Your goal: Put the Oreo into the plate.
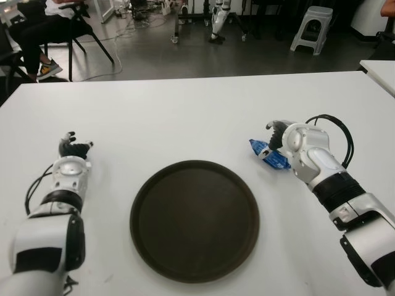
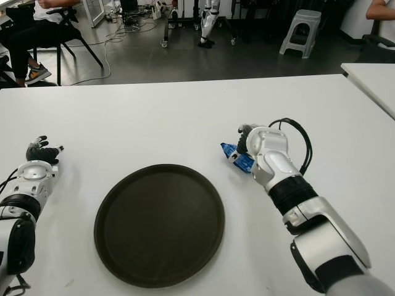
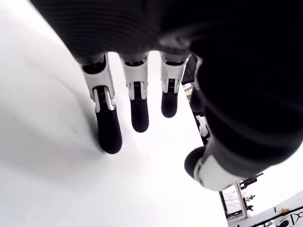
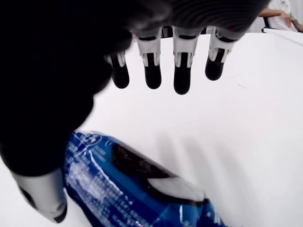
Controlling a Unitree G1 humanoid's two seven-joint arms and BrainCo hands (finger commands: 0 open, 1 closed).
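A blue Oreo packet (image 1: 270, 156) lies on the white table (image 1: 185, 117), just right of the dark round plate (image 1: 194, 219). My right hand (image 1: 276, 133) hovers over the packet's far end. In the right wrist view its fingers (image 4: 182, 80) are stretched out above the bare table, the thumb (image 4: 40, 201) sits beside the Oreo packet (image 4: 132, 184), and nothing is grasped. My left hand (image 1: 73, 148) shows at the left side of the table, left of the plate, with its fingers (image 3: 109, 132) spread and holding nothing.
A black cable (image 1: 336, 129) loops off my right wrist. Beyond the table's far edge are a seated person (image 1: 43, 24) on a chair at the back left, a grey stool (image 1: 311, 28) and robot legs (image 1: 219, 21). Another white table (image 1: 379, 68) stands at the right.
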